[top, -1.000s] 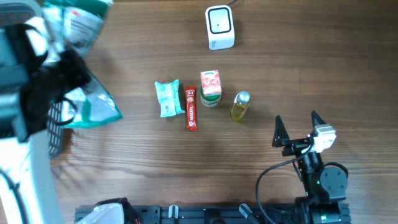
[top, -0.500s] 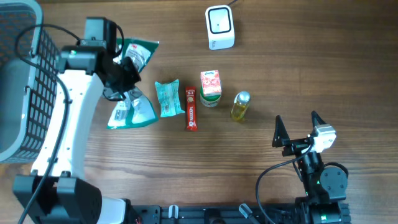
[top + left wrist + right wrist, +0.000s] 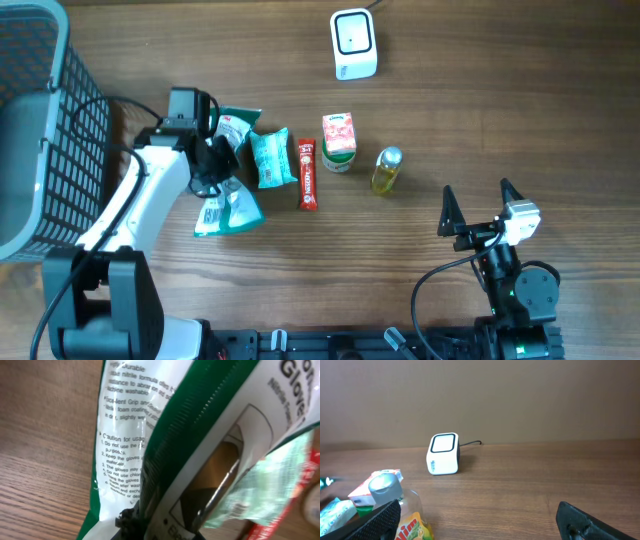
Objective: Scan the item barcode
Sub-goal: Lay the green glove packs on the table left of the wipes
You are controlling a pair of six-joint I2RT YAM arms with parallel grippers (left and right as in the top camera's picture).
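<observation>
While my left tool (image 3: 210, 158) is pinching the green nitrile glove packet (image 3: 228, 205) just beside the teal packet (image 3: 268, 158) on the bench (image 3: 520, 90), it is sitting well apart from the scanner (image 3: 353, 43). I judge the scan is not yet done. My right tool (image 3: 478, 202) is idling, spread wide.
</observation>
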